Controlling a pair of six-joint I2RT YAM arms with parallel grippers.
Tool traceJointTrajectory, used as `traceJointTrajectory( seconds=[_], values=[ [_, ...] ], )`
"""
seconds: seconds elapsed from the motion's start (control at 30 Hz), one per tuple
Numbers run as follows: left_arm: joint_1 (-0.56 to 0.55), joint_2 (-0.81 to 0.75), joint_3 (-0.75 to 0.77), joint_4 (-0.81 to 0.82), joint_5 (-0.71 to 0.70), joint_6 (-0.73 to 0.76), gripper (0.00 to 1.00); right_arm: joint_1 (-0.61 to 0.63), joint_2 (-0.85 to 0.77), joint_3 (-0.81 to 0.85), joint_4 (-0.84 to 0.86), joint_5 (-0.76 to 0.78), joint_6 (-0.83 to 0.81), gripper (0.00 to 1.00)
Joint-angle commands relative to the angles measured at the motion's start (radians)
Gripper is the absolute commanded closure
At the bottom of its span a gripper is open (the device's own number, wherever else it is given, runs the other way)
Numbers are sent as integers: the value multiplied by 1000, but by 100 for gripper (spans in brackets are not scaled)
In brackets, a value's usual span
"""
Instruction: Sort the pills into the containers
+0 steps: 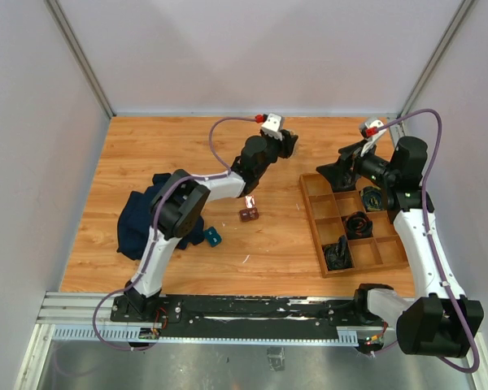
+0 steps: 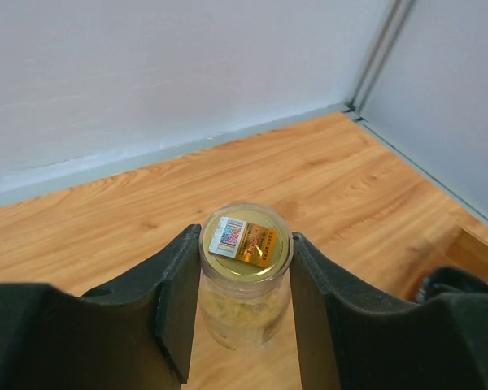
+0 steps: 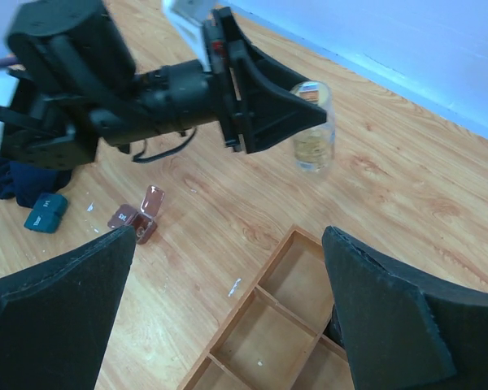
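The left hand point(image 2: 245, 280) clamps the clear pill bottle point(image 2: 246, 242) just below its gold cap, while the right hand point(image 3: 228, 321) hangs wide open. The small reddish-brown box point(image 3: 135, 221) lies open on the worktop point(image 3: 390, 191), well apart from the bottle. The smooth bottle could slip or twist during uncapping, scattering pills past that small box.

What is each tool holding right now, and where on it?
Left tool grips the clear bottle just below its gold lid; right tool holds nothing.
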Motion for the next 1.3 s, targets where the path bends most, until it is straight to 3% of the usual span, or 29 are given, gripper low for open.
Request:
traceJointTrajectory(
  seconds=[0.0, 0.17, 0.37, 0.47, 0.63, 0.8, 1.27],
  values=[
    [11, 124, 202, -78, -76, -77, 100, -18, -6, -12, 40, 10, 33, 2],
    [10, 229, 351, -198, -137, -163, 100, -21, -5, -14, 40, 5, 29, 2],
    [-1, 296, 424, -266, -124, -242, 96, -21, 7, -12, 38, -3, 29, 1],
    [-13, 308, 437, -287, -115, -227, 81, -22, 11, -12, 36, -11, 29, 2],
    [-29, 290, 433, -324, -121, -175, 49, -27, 34, -2, 25, -60, 26, 2],
    [-34, 205, 374, -324, -103, -143, 32, -37, 35, -4, 19, -83, 6, 2],
    [-56, -40, 228, -318, 51, -62, 29, -58, -6, -24, 14, -145, -14, 2]
  ],
)
